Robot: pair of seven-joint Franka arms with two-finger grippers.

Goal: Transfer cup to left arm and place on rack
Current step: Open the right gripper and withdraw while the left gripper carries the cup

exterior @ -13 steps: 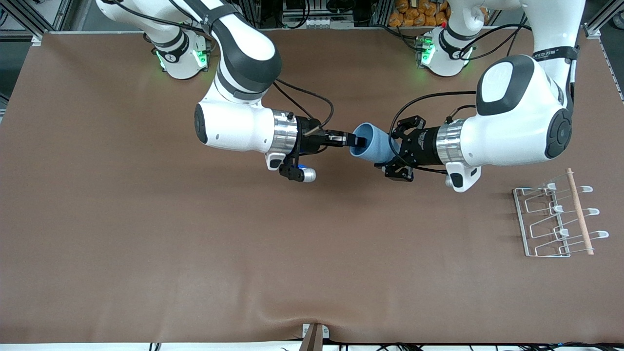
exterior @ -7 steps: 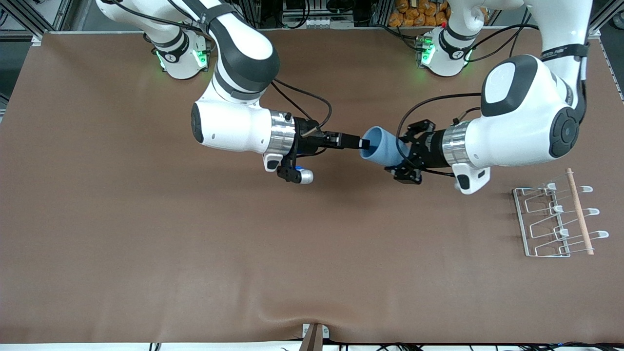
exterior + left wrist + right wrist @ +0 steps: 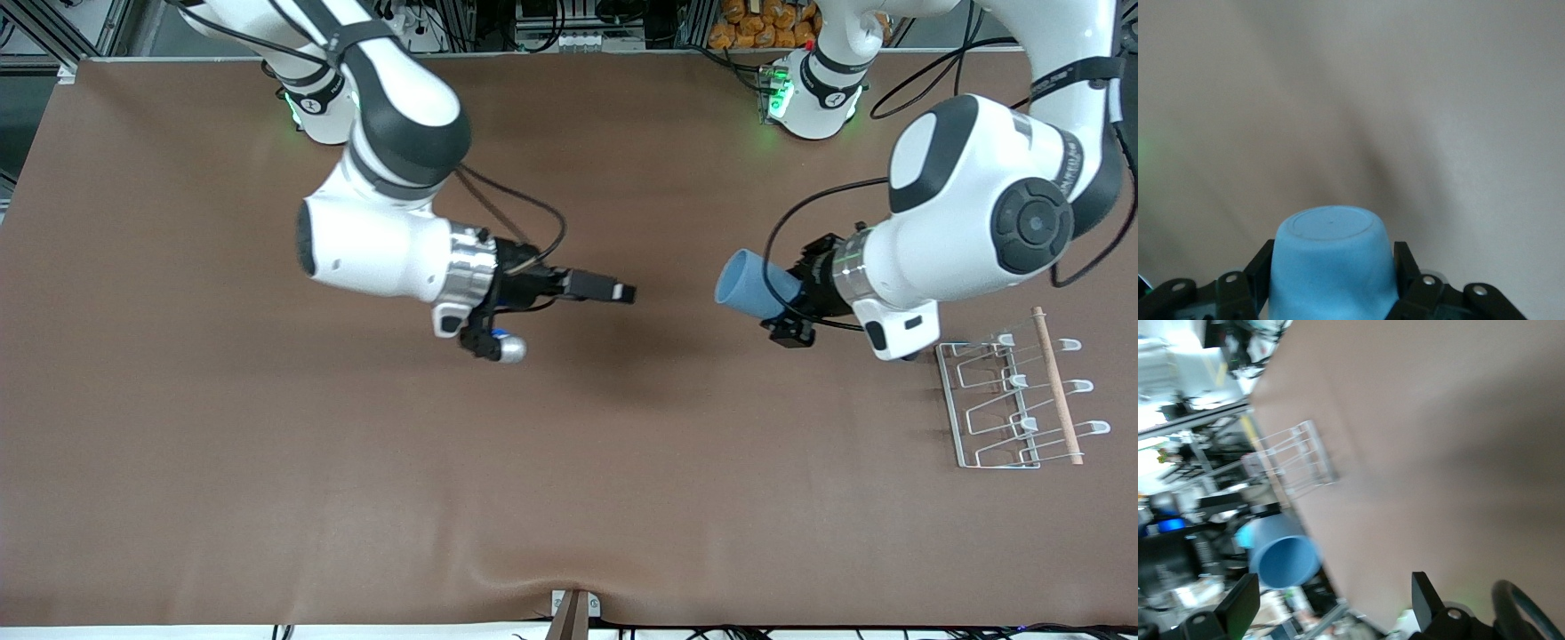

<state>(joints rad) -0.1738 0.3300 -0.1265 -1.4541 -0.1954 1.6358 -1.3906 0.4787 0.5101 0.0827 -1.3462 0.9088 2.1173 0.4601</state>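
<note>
The right gripper [image 3: 622, 292] hangs over the brown table [image 3: 267, 444] near its middle, and we see its two black fingers [image 3: 1241, 603] spread well apart in the right wrist view with nothing between them. It sits at the end of the right arm [image 3: 382, 222], a large white jointed robot arm with black joint bands, which reaches out from its base at the table's edge farthest from the front camera.

Next we come to the cup [image 3: 751, 286], a small plain light-blue plastic tumbler without a handle, held up in the air over the table toward the left arm's end. It lies tipped on its side with its open mouth facing the right gripper, well apart from it. The left gripper [image 3: 791, 307] is clamped on the cup: in the left wrist view we see black fingers [image 3: 1405, 267] pressed against both sides of the tumbler, its closed bottom [image 3: 1329, 223] facing the camera. The left arm [image 3: 969, 213], white with black bands and a silver wrist, carries it.

Last we find the rack [image 3: 1013, 400], a small white wire drying rack with looped pegs and a light wooden rod [image 3: 1056, 384] along one side. It stands on the table at the left arm's end, nearer to the front camera than the table under the cup.
</note>
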